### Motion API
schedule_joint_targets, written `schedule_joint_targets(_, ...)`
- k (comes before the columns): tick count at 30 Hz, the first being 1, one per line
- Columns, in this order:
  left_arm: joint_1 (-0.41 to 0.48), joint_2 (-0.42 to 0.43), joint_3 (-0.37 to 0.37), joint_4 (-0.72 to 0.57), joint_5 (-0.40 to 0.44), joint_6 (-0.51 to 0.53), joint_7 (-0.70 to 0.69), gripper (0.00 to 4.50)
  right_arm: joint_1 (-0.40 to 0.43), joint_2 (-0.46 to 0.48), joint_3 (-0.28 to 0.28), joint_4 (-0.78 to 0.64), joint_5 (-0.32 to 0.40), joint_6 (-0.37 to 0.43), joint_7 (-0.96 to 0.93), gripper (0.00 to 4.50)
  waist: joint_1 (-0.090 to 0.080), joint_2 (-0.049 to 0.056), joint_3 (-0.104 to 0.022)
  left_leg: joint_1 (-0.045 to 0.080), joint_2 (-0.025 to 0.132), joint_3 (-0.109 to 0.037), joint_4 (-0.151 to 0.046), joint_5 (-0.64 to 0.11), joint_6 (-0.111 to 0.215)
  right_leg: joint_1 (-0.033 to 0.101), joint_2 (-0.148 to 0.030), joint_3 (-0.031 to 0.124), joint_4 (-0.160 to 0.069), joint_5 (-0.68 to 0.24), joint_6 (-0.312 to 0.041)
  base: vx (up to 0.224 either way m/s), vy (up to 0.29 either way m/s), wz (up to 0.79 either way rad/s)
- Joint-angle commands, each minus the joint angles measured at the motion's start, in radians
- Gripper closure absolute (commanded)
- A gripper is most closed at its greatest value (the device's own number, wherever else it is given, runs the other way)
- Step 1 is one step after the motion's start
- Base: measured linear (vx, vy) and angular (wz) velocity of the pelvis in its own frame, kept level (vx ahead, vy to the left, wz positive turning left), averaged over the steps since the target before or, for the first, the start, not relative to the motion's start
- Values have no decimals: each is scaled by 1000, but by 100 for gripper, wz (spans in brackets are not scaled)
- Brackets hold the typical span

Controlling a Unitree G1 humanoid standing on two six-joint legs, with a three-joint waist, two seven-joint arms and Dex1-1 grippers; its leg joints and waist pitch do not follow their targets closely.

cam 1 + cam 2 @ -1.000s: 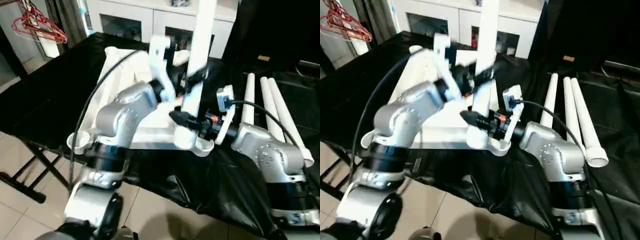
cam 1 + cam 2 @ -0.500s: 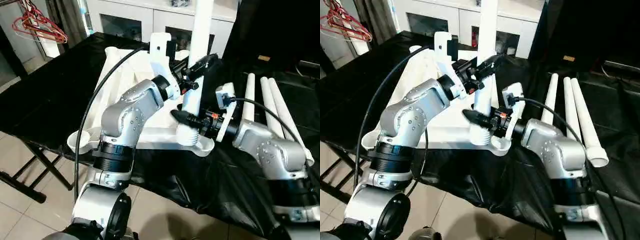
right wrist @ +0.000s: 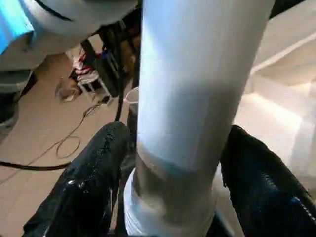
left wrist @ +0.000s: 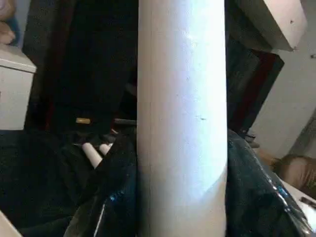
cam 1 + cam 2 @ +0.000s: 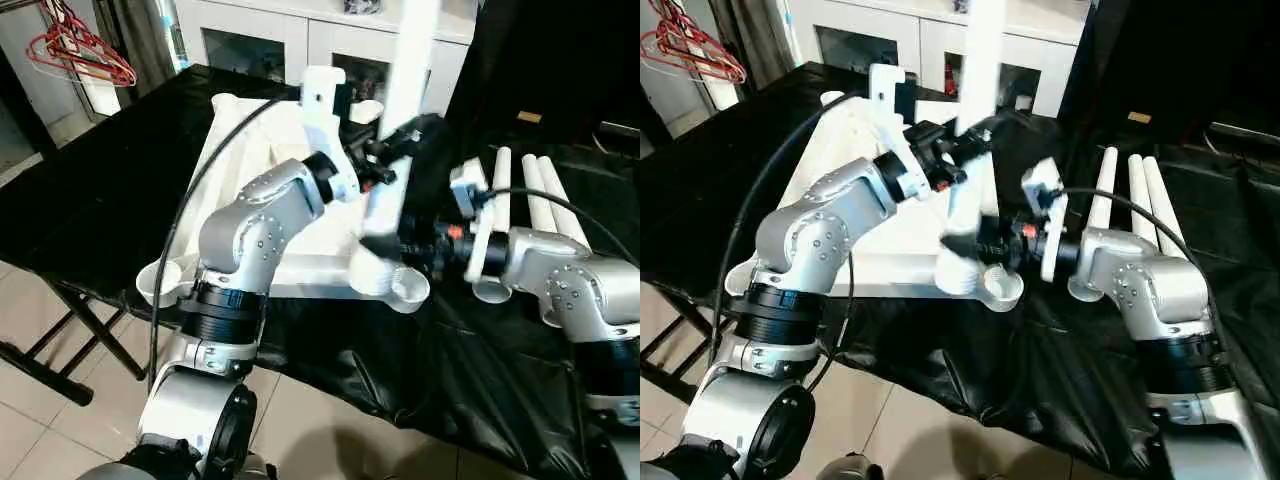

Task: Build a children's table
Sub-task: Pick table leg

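The children's table top [image 5: 250, 150] lies upside down on the black-covered work table, ribbed underside up. One white leg [image 5: 405, 80] stands nearly upright at its near right corner. The leg's lower end rests beside the round socket [image 5: 410, 288]; I cannot tell whether it is seated. My left gripper [image 5: 395, 140] is shut on the leg about halfway up, its fingers [image 4: 111, 197] pressed to both sides. Low on the leg, my right gripper [image 5: 385, 245] is open, its fingers [image 3: 94, 182] flanking the tube with a slight gap. Three more legs [image 5: 540, 195] lie side by side on the right.
A white glass-door cabinet [image 5: 280, 35] stands behind the work table. Red hangers [image 5: 75, 55] hang at the far left. The work table's front edge [image 5: 330, 350] drops to tiled floor. An empty corner socket [image 5: 160, 280] sits at the near left.
My right forearm has swung to the right, and its fingers have spread away from the leg. The left gripper keeps its hold; the leg leans slightly more.
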Motion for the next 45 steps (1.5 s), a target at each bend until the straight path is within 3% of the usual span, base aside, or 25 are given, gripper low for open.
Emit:
schedule_joint_targets(1, -20, -1, -17, -35, -15, 13, -29, 268, -24, -9, 12, 10, -4, 12, 17, 142, 2, -22, -85, 10, 56, -20, -59, -7, 87, 69, -104, 57, -70, -106, -187, 0, 0, 0)
schedule_joint_targets(16, -6, 12, -47, -63, -27, 37, -77, 268, -47, 6, 19, 46, -9, 2, 33, 142, 2, -18, -86, 10, 58, -20, -59, -9, 85, 68, -104, 55, -69, -102, -190, 0, 0, 0)
schedule_joint_targets(18, -7, 11, -45, -61, -26, 35, -74, 268, -46, 8, 17, 49, -7, 3, 34, 177, 2, -19, -86, 10, 58, -21, -60, -11, 82, 69, -104, 54, -69, -104, -190, 0, 0, 0)
schedule_joint_targets(21, -6, 11, -45, -61, -29, 39, -77, 268, -44, 10, 16, 49, -3, 7, 33, 183, 3, -18, -86, 10, 58, -21, -60, -15, 81, 70, -105, 54, -70, -109, -188, 0, 0, 0)
schedule_joint_targets(22, -6, 12, -45, -61, -30, 40, -79, 268, -44, 10, 16, 49, -2, 8, 34, 211, 2, -19, -86, 9, 58, -21, -60, -13, 81, 70, -105, 54, -69, -107, -187, 0, 0, 0)
schedule_joint_targets(31, -10, 14, -46, -54, -25, 35, -76, 268, -35, 14, 17, 47, -1, 6, 40, 257, 3, -16, -87, 9, 58, -21, -59, -10, 80, 70, -104, 53, -68, -92, -191, 0, 0, 0)
schedule_joint_targets(34, -21, 3, -21, -29, -25, 46, -31, 198, -30, 17, 17, 45, -3, -1, 38, 258, 3, -14, -87, 9, 57, -21, -59, -14, 77, 71, -105, 53, -68, -95, -193, 0, 0, 0)
schedule_joint_targets(40, -40, -2, 13, -2, -23, -11, -19, 150, -9, 43, -2, 27, 1, -21, 9, 259, 2, -15, -88, 9, 57, -22, -59, -11, 79, 71, -104, 53, -69, -88, -190, 0, 0, 0)
schedule_joint_targets(42, -48, -14, 43, -12, -21, -95, -5, 147, 5, 78, -32, 32, -2, -56, -43, 259, 2, -18, -88, 7, 58, -22, -60, -13, 75, 72, -107, 52, -68, -89, -191, 0, 0, 0)
schedule_joint_targets(45, -52, -23, 75, -38, -37, -121, 15, 147, 15, 114, -70, 35, 4, -77, -104, 259, 0, -15, -89, 10, 60, -22, -60, -10, 70, 69, -107, 52, -66, -80, -195, 0, 0, 0)
